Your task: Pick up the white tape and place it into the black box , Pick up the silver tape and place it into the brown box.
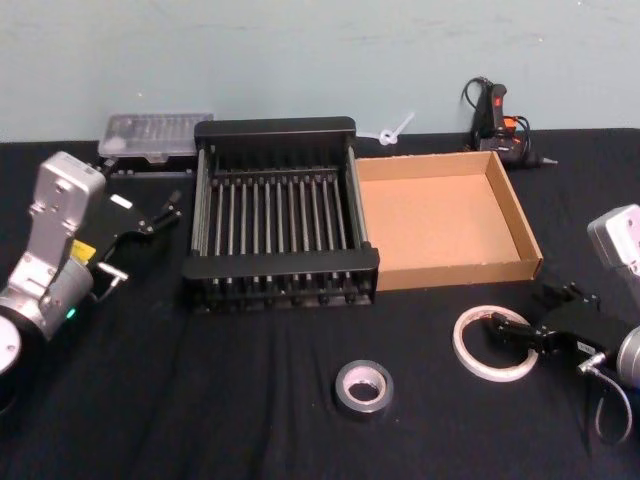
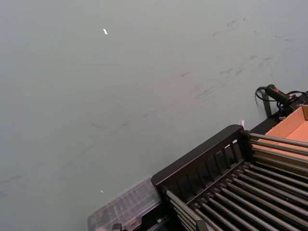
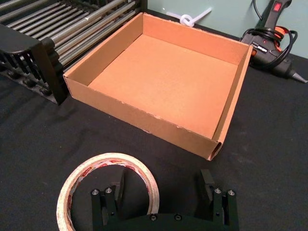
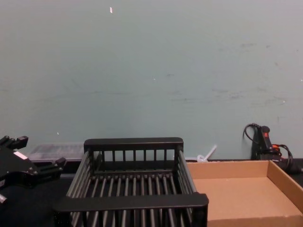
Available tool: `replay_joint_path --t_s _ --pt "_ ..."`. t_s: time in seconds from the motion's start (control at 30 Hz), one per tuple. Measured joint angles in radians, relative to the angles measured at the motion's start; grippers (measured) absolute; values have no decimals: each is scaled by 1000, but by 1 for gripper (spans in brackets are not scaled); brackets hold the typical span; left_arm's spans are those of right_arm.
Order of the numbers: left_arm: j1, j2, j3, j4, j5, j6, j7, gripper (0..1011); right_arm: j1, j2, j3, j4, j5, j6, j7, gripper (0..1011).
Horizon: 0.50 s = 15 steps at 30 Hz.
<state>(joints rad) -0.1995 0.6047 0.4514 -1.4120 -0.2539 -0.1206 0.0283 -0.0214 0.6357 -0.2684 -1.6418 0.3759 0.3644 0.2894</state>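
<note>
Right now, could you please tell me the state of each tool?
Left tool: open, holding nothing, beside the black box.
Right tool: open, one finger inside the white tape, not yet closed.

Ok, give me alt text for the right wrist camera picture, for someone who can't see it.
The right pincer, open, straddles the rim of the white tape lying flat on the black cloth, one finger inside the ring. Beyond it sits the empty brown box, with the black box beside it and a glue gun near the wall.
</note>
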Motion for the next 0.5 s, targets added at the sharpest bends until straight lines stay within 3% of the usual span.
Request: replay_joint_path --t_s 0.5 --pt "0 0 0 0 0 0 0 1001 4 -25 14 21 -24 24 35 1002"
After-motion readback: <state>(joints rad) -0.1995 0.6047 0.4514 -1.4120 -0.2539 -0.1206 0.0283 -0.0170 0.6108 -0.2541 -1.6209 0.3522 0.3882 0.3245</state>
